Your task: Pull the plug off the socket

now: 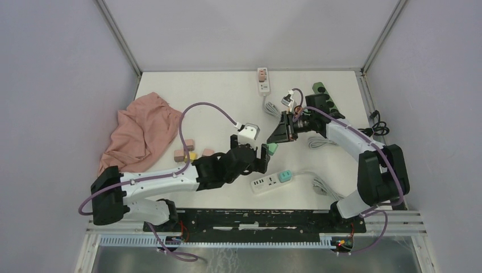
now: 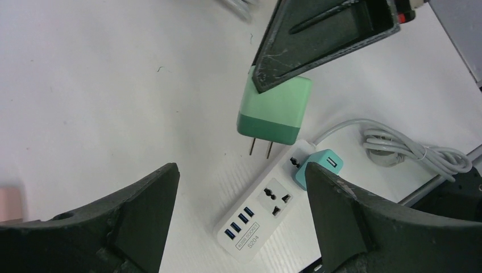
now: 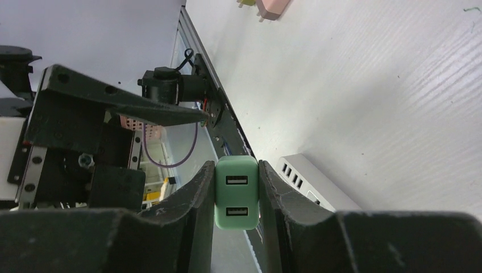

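A mint-green two-port USB plug is pinched between the jaws of my right gripper, which is shut on it. The plug hangs clear of the table with both bare prongs showing, above and left of the white socket strip. From above, the plug sits at the tip of the right gripper. A second, teal adapter stays seated in the strip. My left gripper is open over the strip's USB end, holding nothing; from above it is just left of the plug.
A pink cloth lies at the left, with small pink and yellow blocks beside it. Another white power strip and a dark green one lie at the back. The strip's coiled white cable rests to the right.
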Controlling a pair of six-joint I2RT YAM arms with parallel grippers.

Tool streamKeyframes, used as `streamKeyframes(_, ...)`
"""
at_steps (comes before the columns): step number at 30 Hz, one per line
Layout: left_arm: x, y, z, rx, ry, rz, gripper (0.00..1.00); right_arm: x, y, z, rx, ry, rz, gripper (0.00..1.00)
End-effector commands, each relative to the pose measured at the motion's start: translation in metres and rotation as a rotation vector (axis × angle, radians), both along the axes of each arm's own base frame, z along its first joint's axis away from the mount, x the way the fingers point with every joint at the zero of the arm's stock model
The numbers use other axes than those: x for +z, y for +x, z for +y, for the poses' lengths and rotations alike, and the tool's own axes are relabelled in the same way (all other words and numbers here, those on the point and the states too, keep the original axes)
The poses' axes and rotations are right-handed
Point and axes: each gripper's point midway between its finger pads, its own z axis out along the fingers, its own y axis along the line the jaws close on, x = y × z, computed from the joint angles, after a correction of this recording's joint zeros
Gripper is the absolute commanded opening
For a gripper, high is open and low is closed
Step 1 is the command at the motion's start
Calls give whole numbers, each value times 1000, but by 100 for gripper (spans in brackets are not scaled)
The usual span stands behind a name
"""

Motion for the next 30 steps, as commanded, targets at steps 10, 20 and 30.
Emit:
streamKeyframes(10,10,1,-53,-256,95,-46,76,3,3,3,-13,24,60,1)
streamKeyframes(20,2,28,-51,-179,167,-30,70,5,1,2,-7,26,52,1)
streamKeyframes(30,3,40,-42,-167,162,-28,71,4,1,3,0,29,56,1)
